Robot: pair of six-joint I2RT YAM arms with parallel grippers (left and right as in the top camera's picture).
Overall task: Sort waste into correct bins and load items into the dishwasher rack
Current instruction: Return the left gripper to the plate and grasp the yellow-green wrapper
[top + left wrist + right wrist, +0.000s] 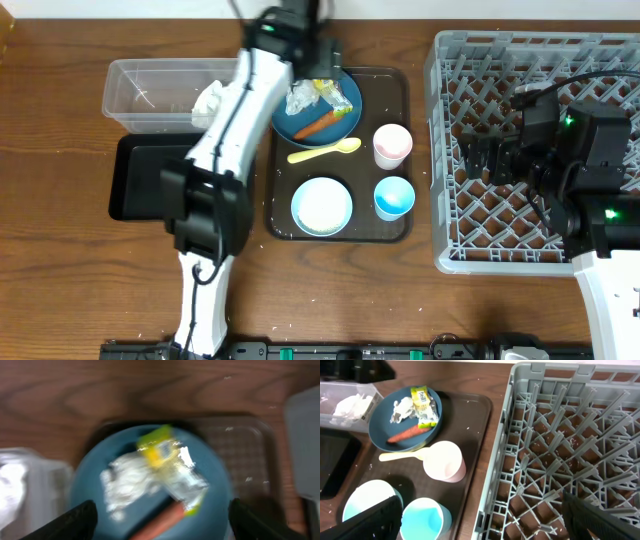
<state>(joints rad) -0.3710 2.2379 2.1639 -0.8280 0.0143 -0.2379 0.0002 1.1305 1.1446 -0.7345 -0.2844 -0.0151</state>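
Note:
The dark blue plate [345, 97] sits on the brown serving tray and holds crumpled white paper [300, 98], a yellow-green wrapper [328, 90] and a carrot [322, 124]. My left gripper [312, 68] is open well above this waste; in the left wrist view [160, 522] its fingers straddle the carrot [165, 517], below the wrapper [159, 449]. The yellow spoon [325, 151], pink cup [392, 145], light blue cup [394, 197] and light blue bowl [321, 205] stand on the tray. My right gripper [480, 158] is open and empty over the grey rack [530, 60].
The clear tub [150, 95] at the left holds crumpled white paper [210, 100]. The black tray [140, 180] lies in front of it. The brown serving tray [400, 85] lies between the bins and the rack. White specks dot the tray.

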